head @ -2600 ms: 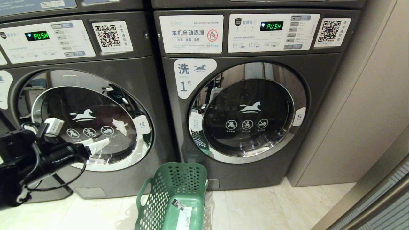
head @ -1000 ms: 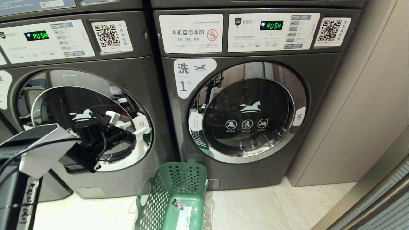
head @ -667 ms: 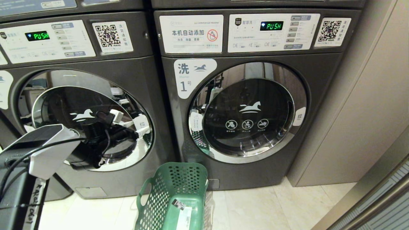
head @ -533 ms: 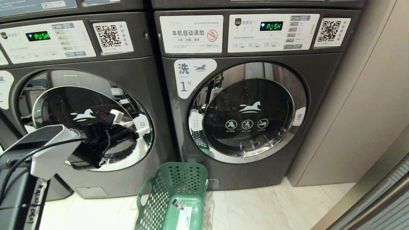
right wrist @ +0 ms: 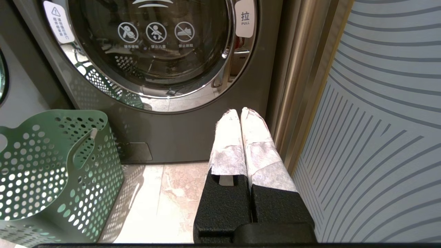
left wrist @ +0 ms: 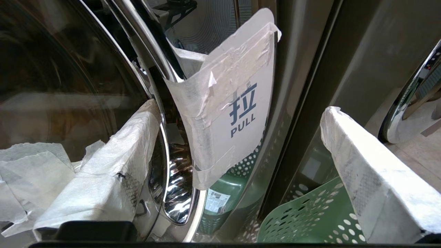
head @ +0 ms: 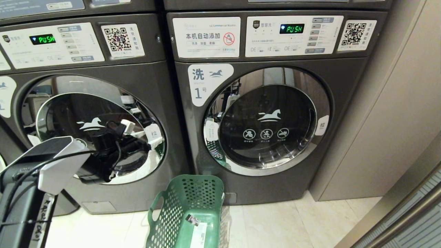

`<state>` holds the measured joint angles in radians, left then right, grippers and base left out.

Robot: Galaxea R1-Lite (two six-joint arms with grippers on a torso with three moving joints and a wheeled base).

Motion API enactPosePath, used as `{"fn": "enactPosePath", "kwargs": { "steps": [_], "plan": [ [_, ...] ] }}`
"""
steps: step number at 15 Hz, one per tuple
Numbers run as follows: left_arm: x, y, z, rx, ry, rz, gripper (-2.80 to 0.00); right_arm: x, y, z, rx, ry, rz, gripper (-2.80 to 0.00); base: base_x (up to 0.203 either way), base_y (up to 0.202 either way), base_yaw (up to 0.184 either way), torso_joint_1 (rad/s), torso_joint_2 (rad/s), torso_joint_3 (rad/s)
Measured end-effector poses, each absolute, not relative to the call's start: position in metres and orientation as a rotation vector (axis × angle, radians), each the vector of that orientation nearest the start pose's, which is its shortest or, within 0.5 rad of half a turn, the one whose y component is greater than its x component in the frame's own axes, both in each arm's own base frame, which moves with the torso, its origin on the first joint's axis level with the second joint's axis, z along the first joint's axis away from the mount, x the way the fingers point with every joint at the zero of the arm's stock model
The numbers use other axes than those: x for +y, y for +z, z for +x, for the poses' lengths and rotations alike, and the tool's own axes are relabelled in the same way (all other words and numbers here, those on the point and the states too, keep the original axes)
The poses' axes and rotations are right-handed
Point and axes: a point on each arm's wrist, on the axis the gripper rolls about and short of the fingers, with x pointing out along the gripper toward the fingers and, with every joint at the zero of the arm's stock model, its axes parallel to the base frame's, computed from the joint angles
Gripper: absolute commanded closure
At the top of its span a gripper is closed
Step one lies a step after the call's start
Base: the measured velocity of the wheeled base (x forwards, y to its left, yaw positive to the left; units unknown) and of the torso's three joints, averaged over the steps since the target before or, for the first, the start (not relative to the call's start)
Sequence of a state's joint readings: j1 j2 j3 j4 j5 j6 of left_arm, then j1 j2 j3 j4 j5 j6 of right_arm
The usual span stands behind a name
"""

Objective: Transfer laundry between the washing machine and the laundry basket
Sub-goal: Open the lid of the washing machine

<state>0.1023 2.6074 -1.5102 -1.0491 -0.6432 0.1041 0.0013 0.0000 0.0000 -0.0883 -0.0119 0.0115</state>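
Note:
The washing machine (head: 148, 79) is the left grey front-loader, and its round chrome-ringed door (head: 69, 113) is closed. My left gripper (head: 144, 135) is at the door's right rim. It is open, its white-wrapped fingers (left wrist: 113, 165) standing on either side of the white PULL tab (left wrist: 237, 113) without closing on it. The green laundry basket (head: 187, 213) stands on the floor between the two machines, and what I see of its inside is bare. My right gripper (right wrist: 240, 112) is shut and holds nothing, low beside the right-hand machine. The laundry is out of view.
A like grey machine labelled 1 (head: 262, 120) stands to the right, door closed. A beige wall panel (head: 396, 120) and a ribbed grey panel (right wrist: 379, 120) close in the right side. Pale floor tiles (head: 275, 224) lie before the machines.
My left arm has swung across the door glass from its left side to the pull tab on the right rim, creeping a little closer in the last second. Its fingers stay open.

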Motion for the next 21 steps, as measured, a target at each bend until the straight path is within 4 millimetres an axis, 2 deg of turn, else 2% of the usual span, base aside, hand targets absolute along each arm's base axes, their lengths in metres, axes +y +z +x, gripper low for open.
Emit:
{"fn": "enactPosePath", "kwargs": {
  "steps": [14, 21],
  "plan": [
    [0.034, 0.029, 0.496, 0.024, -0.581, 0.093, -2.8, 0.0, 0.085, -0.023, -0.088, -0.011, 0.012, 0.0, 0.0, 0.0, 0.0, 0.0, 0.0, 0.0],
    [0.033, 0.017, 0.501, 0.032, -0.645, 0.07, -2.8, 0.0, 0.085, -0.023, -0.088, -0.011, 0.012, 0.0, 0.0, 0.0, 0.0, 0.0, 0.0, 0.0]
  ]
}}
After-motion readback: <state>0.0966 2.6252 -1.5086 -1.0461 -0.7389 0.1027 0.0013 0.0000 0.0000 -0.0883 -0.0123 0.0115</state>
